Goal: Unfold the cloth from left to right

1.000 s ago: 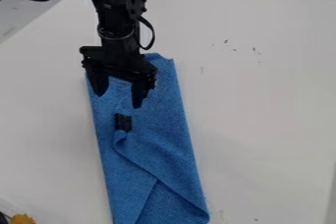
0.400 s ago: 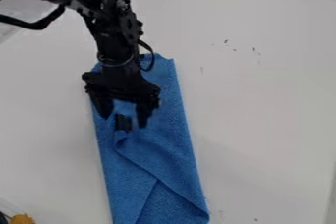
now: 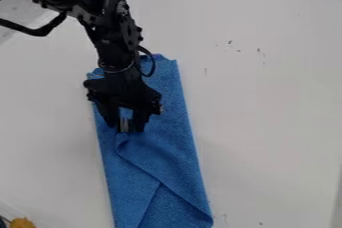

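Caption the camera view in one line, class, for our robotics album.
A black robot gripper hangs low over a folded blue cloth on a white table.

Your blue cloth (image 3: 163, 157) lies folded lengthwise on the white table (image 3: 267, 122). Over the cloth's upper half, your gripper (image 3: 127, 127) straddles a small black tag (image 3: 124, 125). Left of the cloth's lower end, you see a yellow-orange object (image 3: 22, 223).
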Action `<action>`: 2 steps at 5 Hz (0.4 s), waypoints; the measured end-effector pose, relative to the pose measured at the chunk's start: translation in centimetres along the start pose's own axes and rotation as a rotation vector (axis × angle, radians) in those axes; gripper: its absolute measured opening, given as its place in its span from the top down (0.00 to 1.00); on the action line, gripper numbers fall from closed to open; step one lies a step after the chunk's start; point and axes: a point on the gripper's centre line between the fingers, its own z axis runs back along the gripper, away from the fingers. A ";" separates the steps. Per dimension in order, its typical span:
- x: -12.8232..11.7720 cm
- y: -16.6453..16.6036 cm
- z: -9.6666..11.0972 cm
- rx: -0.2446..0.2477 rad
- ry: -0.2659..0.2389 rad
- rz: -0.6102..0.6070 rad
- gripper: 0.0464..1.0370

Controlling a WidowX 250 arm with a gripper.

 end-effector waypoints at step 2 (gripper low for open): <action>0.2 0.3 -0.3 -0.007 0.006 -0.006 0.05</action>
